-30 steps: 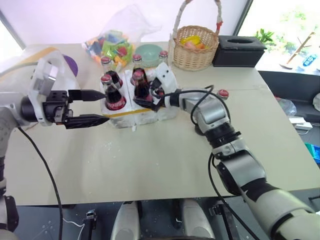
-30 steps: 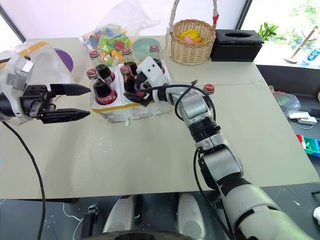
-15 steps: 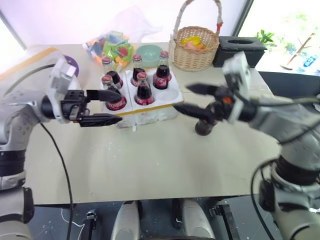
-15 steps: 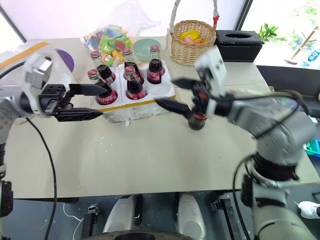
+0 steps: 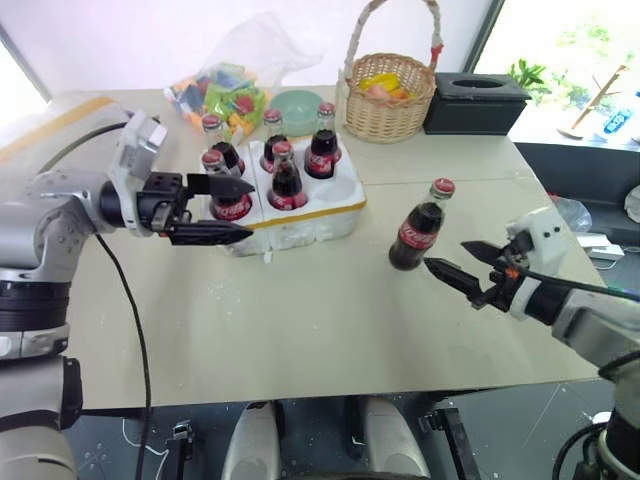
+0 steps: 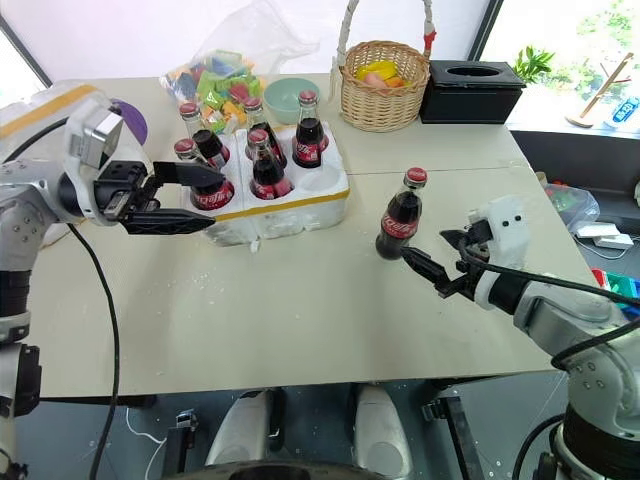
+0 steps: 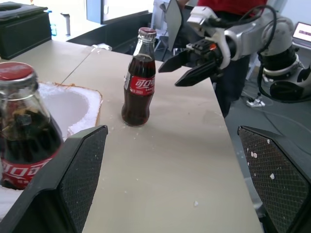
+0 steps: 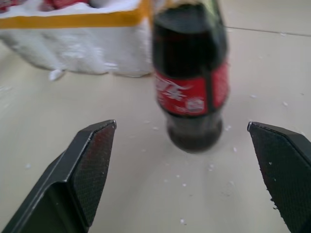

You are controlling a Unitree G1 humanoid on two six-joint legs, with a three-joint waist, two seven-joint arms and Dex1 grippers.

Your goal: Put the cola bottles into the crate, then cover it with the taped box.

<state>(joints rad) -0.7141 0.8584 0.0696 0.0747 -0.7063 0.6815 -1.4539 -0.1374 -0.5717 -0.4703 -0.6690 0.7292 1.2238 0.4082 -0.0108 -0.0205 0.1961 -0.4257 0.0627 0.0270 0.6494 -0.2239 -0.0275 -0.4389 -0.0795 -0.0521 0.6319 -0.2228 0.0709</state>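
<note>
The crate [image 5: 305, 218], a low white foam tray with a yellow strip, holds several cola bottles [image 5: 287, 178]; its front right well [image 5: 336, 190] is empty. One more cola bottle [image 5: 415, 228] stands alone on the table to the crate's right. My right gripper [image 5: 445, 255] is open just right of that bottle's base, pointing at it and apart from it. My left gripper [image 5: 250, 208] is open at the crate's front left corner, beside a bottle [image 5: 222, 188], holding nothing. The taped box [image 5: 55, 112] shows partly behind my left arm.
A wicker basket [image 5: 390, 95], a black box [image 5: 478, 100], a green bowl [image 5: 297, 105] and a bag of coloured pieces [image 5: 225, 95] line the back of the table. Foam crumbs lie around the crate. Bare tabletop [image 5: 300, 320] lies in front.
My right gripper has let go of a bottle in the crate's front middle well, then swung right and towards the front, to beside the lone bottle. The left gripper has edged slightly towards the crate.
</note>
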